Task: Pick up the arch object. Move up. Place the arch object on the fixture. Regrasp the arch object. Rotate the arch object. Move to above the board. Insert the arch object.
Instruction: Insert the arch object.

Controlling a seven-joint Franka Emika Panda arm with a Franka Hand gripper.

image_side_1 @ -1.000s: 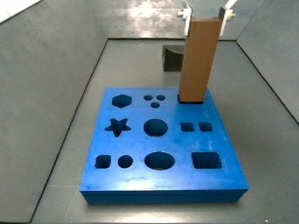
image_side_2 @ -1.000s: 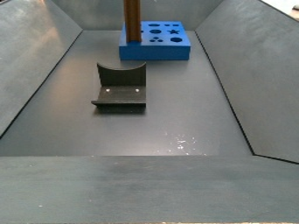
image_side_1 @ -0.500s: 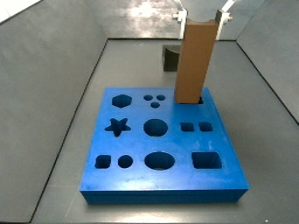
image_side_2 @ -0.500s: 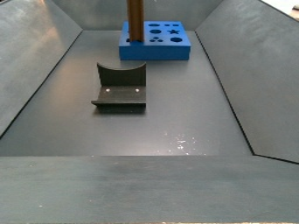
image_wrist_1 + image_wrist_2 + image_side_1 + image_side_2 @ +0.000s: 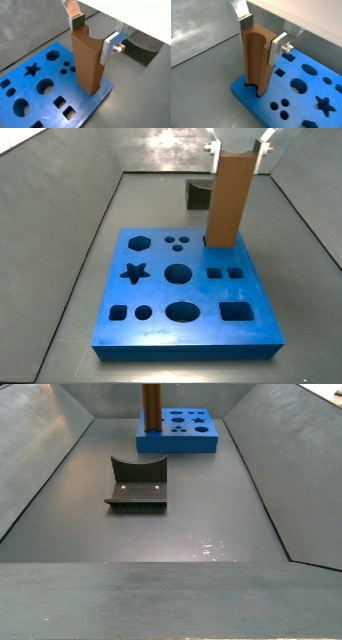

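Note:
The arch object (image 5: 227,203) is a long orange-brown bar. It stands upright with its lower end over the hole at the far right corner of the blue board (image 5: 147,298). My gripper (image 5: 245,143) is at its top end, shut on it. In both wrist views the fingers (image 5: 78,22) (image 5: 276,47) flank the arch object (image 5: 87,60) (image 5: 258,60) just under its scooped end. The gripper is out of frame in the side view where the bar (image 5: 152,409) stands on the board (image 5: 201,442). The dark fixture (image 5: 138,484) lies empty on the floor, apart from the board.
Grey sloped walls (image 5: 40,474) close in the floor on both sides. The board's other cut-outs, star (image 5: 134,272), circles and squares, are empty. The fixture also shows behind the bar (image 5: 198,194) and in a wrist view (image 5: 143,52).
The bar stood straight half a second ago and still does. My gripper has shifted a little to the right and slightly down in the side view.

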